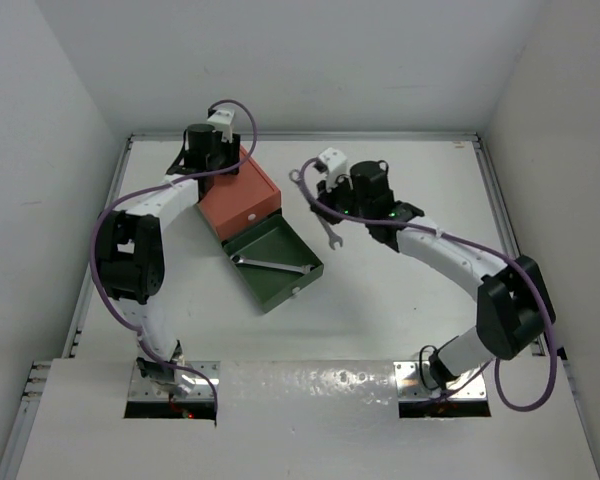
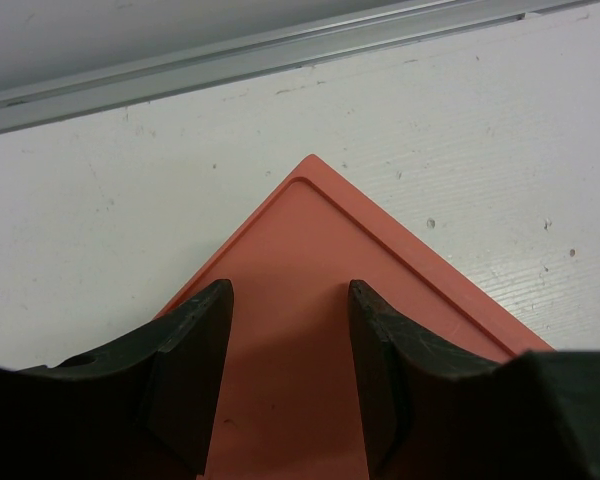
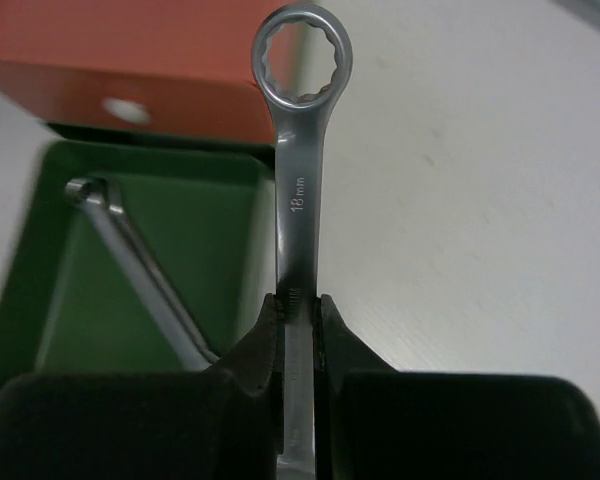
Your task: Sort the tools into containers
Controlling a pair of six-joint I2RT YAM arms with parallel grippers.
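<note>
The right hand (image 3: 298,305) pinches a wrench (image 3: 298,200) by its shaft, fingers pressed on the two narrow edges; the ring end points forward, away from the hand, and the tool hangs in the air above the worktop (image 1: 380,320), just beside the right edge of the green drawer (image 1: 275,290). This grip is sensible, I think, because the long free end can go into the drawer first.

The green drawer stands pulled out from under the orange drawer (image 1: 242,195), which is closed, its white knob (image 3: 127,108) facing the right hand. Inside the green one lies one other wrench.

The left hand (image 2: 290,295) is over the top of the orange drawer near its far corner, fingers spread, with only the orange surface between them, so it pinches nothing; probably it is there to hold the box steady, but whether it touches the top I cannot tell.

In my judgement the held wrench goes next into the green drawer; this needs a small shift to the left and a turn, so that the tool lies along the drawer and not across its rim.
</note>
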